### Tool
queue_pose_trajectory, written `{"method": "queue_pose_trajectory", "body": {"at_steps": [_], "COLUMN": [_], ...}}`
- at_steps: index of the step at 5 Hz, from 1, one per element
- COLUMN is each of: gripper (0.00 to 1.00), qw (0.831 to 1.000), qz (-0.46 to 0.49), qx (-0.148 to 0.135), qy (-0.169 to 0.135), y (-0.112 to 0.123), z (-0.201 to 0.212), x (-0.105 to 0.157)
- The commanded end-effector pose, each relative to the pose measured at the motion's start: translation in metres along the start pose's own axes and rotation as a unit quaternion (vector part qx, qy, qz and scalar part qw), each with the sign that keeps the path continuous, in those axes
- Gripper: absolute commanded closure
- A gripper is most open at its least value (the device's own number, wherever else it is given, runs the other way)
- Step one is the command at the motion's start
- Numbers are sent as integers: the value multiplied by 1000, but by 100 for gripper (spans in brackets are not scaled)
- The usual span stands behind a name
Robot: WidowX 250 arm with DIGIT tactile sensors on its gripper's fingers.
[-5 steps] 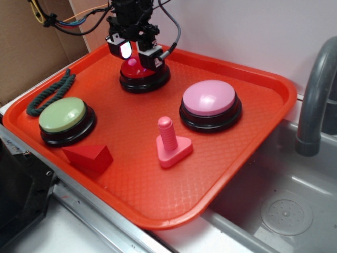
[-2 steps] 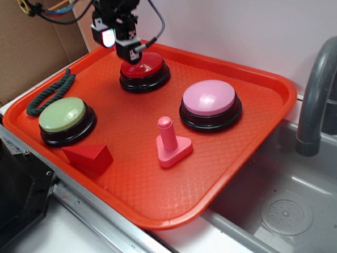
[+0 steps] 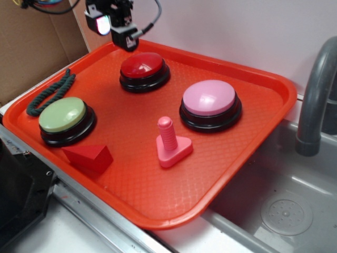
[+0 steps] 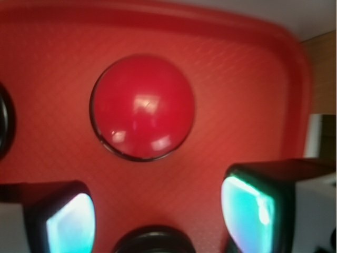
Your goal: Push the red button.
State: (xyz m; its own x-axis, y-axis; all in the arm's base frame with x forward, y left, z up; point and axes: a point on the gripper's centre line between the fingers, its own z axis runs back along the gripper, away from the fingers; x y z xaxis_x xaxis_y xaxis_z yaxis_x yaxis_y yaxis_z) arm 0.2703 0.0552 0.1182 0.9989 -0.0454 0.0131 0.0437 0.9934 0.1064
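Note:
The red button [image 3: 142, 65] is a glossy dark-red dome on a black base at the back of the orange tray [image 3: 263, 126]. In the wrist view it [image 4: 142, 105] lies ahead of the jaws, fully uncovered. My gripper [image 3: 113, 29] hangs in the air above the tray's back left rim, up and to the left of the button and clear of it. Its jaws stand apart with nothing between them; both glowing pads [image 4: 71, 224] show at the bottom of the wrist view around bare tray.
On the tray are a pink-domed button [image 3: 209, 98], a green button [image 3: 63, 115], a red wedge block [image 3: 88, 156], a pink screw on a triangular base [image 3: 170, 141] and a dark green rope [image 3: 51, 92]. A grey faucet [image 3: 316, 95] and sink lie to the right.
My gripper was down on the red button a second ago. It has moved off to the left, leaving the dome uncovered.

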Motion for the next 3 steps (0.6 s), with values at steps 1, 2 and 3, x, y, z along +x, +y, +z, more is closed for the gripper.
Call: {"method": "queue_pose_trajectory", "body": {"at_steps": [1, 2, 3], "gripper": [0, 0, 0], "qw": [999, 999, 999], "qz": [14, 18, 20], "qx": [2, 1, 0], "qy": [-37, -38, -25], "y": [5, 6, 6], "z": [27, 30, 33], "x": [2, 0, 0]}}
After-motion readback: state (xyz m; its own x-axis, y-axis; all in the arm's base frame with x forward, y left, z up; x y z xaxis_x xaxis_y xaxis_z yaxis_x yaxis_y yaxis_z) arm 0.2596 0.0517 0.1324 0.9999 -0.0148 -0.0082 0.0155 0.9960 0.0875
